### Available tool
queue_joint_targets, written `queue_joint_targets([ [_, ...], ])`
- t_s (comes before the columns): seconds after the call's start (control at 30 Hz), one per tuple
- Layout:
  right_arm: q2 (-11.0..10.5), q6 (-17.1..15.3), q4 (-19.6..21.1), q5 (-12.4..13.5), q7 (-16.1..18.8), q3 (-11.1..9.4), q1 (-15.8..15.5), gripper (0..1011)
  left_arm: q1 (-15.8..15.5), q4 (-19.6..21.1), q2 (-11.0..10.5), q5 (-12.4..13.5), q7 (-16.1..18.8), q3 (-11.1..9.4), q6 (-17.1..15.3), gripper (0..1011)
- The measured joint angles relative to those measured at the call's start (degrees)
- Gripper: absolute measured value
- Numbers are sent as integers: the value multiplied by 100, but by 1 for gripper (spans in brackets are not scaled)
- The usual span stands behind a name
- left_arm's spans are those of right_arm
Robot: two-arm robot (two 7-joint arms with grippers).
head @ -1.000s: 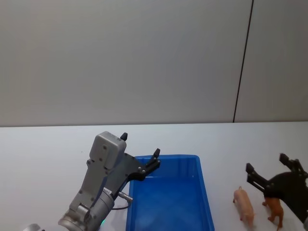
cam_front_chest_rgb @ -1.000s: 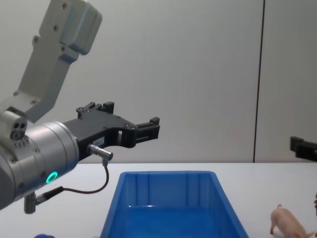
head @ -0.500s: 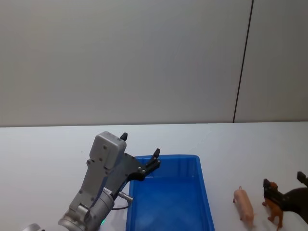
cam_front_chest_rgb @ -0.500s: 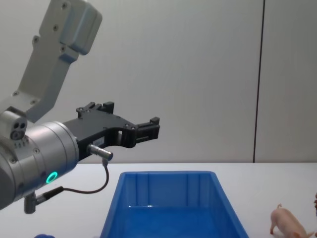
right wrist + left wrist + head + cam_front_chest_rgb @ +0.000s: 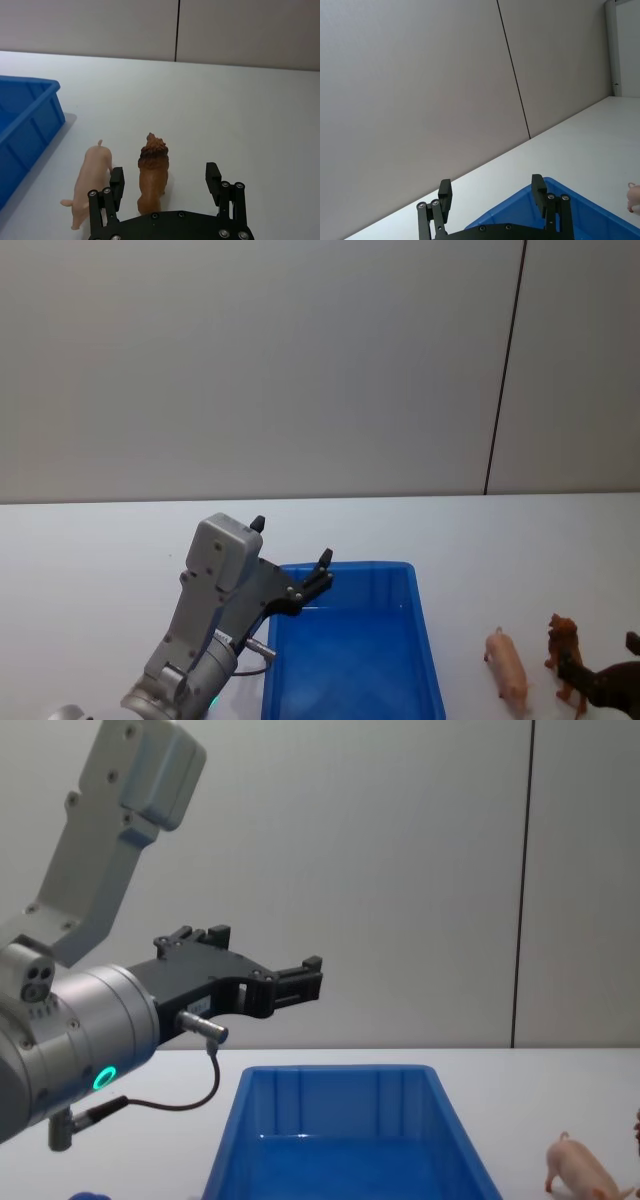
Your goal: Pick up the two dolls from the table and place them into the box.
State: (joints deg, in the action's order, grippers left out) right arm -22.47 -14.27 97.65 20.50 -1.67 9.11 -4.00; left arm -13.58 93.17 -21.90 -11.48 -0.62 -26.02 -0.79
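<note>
Two dolls stand side by side on the white table [image 5: 480, 530], right of the blue box [image 5: 350, 660]: a pale pink pig [image 5: 506, 664] [image 5: 90, 182] [image 5: 580, 1172] nearer the box and a shaggy reddish-brown lion [image 5: 565, 647] [image 5: 152, 171] beyond it. My right gripper [image 5: 165, 182] is open, low over the lion's rear, one finger falling between pig and lion, the other on the lion's far side; its dark tip [image 5: 605, 682] peeks in at the head view's lower right. My left gripper [image 5: 292, 560] [image 5: 491, 192] [image 5: 250, 960] hangs open above the box's far left corner.
A grey wall with a dark vertical seam [image 5: 503, 370] stands behind the table. The box's inside [image 5: 340, 1160] holds nothing visible. White tabletop stretches left of the box and beyond the dolls.
My right gripper has dropped and pulled back toward the head view's lower right corner, uncovering the lion. The left arm, the dolls and the box have stayed put.
</note>
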Motion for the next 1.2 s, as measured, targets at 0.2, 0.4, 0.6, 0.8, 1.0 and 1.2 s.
queue_joint_targets([
  [0.2,61,12,-247,-43,88,18,96,1001,0,0,0,0,0,0,0,1001],
  [0.4,129,91,-517,-93,245,42,223,1001,0,0,0,0,0,0,0,1001],
  [0.6,202,132,-764,-137,379,74,349,892,0,0,0,0,0,0,0,1001],
  [0.8,272,102,-979,-171,451,104,458,716,0,0,0,0,0,0,0,1001],
  [1.0,326,30,-1101,-180,457,122,527,538,0,0,0,0,0,0,0,1001],
  [1.2,359,-21,-1125,-187,434,129,557,346,0,0,0,0,0,0,0,1001],
])
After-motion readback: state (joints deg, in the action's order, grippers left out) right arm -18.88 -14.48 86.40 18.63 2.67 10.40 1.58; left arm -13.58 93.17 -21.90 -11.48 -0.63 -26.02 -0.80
